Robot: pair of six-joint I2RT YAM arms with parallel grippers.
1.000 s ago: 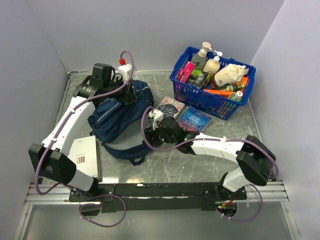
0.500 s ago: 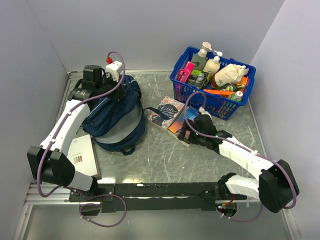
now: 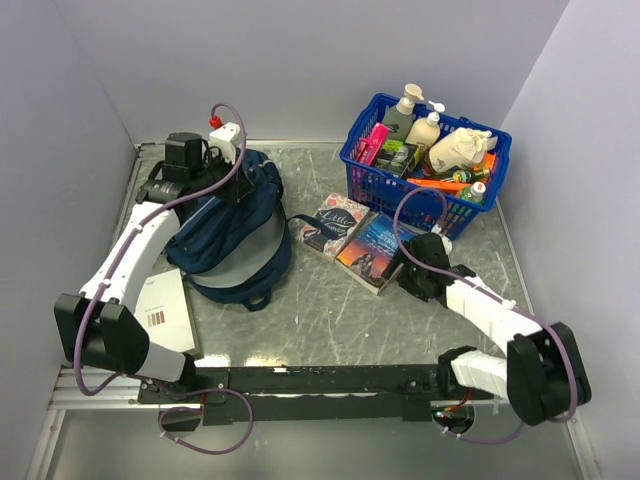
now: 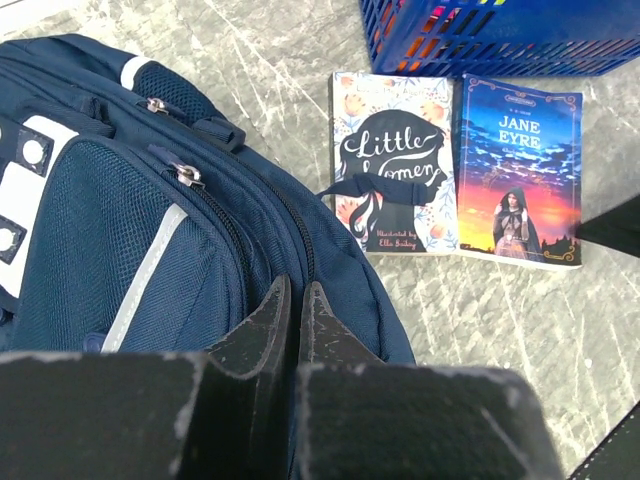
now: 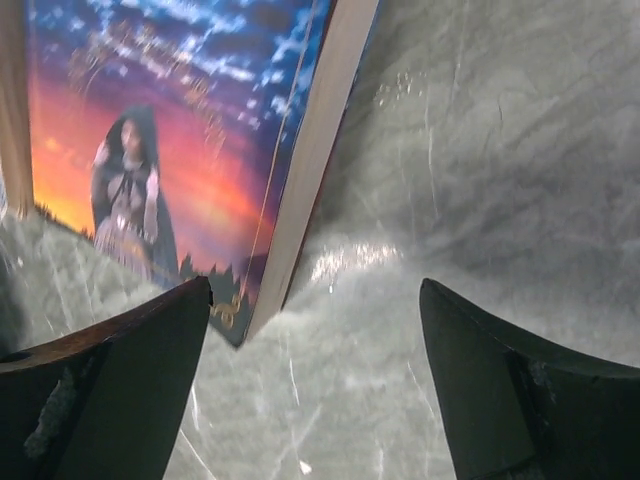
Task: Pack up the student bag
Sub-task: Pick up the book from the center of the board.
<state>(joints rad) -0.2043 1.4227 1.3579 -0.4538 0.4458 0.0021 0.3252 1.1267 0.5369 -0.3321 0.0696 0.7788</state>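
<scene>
The student bag (image 3: 228,232), navy blue with grey trim, lies at the left of the table; it fills the left of the left wrist view (image 4: 120,230). My left gripper (image 3: 238,188) sits at its far upper edge, its jaws shut (image 4: 297,296) with blue bag fabric between them. My right gripper (image 3: 408,272) is open and empty (image 5: 312,290), low over the table at the near right corner of a Jane Eyre book (image 3: 373,250), whose cover shows in the right wrist view (image 5: 180,130). A Little Women book (image 3: 333,222) lies beside it, a bag strap across its cover (image 4: 385,190).
A blue plastic basket (image 3: 395,195) full of bottles and packets stands at the back right, just behind the books. A white box with a barcode (image 3: 165,310) lies left of the bag. Grey walls close in the table on three sides.
My right arm drew back from the bag to the right and now sits at the Jane Eyre book's corner. My left gripper pulled the bag left and bunched it up within the last second, then held still.
</scene>
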